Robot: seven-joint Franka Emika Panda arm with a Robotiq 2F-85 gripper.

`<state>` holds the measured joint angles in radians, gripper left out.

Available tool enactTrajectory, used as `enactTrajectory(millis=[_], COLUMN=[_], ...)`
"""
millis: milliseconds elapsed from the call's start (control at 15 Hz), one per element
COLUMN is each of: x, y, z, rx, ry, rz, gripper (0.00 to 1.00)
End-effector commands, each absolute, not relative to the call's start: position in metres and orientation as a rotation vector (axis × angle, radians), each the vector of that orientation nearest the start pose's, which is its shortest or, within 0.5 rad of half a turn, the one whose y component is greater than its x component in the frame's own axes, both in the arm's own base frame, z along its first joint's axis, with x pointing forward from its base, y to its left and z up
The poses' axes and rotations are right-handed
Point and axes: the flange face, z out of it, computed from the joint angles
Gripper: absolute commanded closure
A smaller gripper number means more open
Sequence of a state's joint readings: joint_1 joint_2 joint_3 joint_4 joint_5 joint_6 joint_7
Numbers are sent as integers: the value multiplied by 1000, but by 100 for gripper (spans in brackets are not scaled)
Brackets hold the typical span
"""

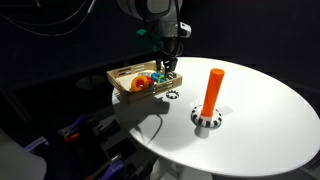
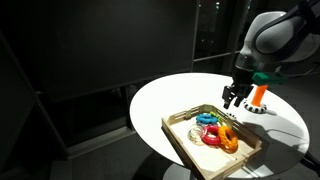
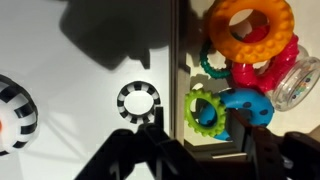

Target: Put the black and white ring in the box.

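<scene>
The black and white ring (image 3: 137, 98) lies flat on the white table, just outside the box's wall (image 3: 176, 60). In an exterior view this ring (image 1: 172, 95) sits by the right corner of the light wooden box (image 1: 122, 75). My gripper (image 3: 200, 135) hovers over that corner, open, nothing between its fingers. One finger (image 3: 150, 135) is above the table beside the ring, the other (image 3: 255, 130) above the box's inside. In both exterior views the gripper (image 1: 170, 72) (image 2: 232, 98) points straight down.
The box (image 2: 185, 140) holds several coloured rings (image 3: 250, 30), among them a green one (image 3: 205, 110) and a blue one (image 3: 245, 105). A tall orange peg (image 1: 212, 88) stands on a checkered base (image 1: 206, 117) near the table's middle. The round table's edge (image 1: 150, 140) is close.
</scene>
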<state>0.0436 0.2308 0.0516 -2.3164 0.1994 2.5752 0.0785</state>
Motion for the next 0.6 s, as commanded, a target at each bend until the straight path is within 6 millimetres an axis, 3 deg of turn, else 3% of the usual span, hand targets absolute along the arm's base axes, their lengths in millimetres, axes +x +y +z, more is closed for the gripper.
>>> enactTrajectory(millis=[0,200,267,333,400,533], x=[524,522,521,521,521,520], y=[36,19,13,6,0,-11], z=[254,252,251,251,250,245], rx=[-3018,-3052,-3063,-3073,-3082,-3105], ry=[234,274,283,296,307,329], rz=[-17,-25,-27,-25,-21,-13], gripper=[59,59,27,14,14,2])
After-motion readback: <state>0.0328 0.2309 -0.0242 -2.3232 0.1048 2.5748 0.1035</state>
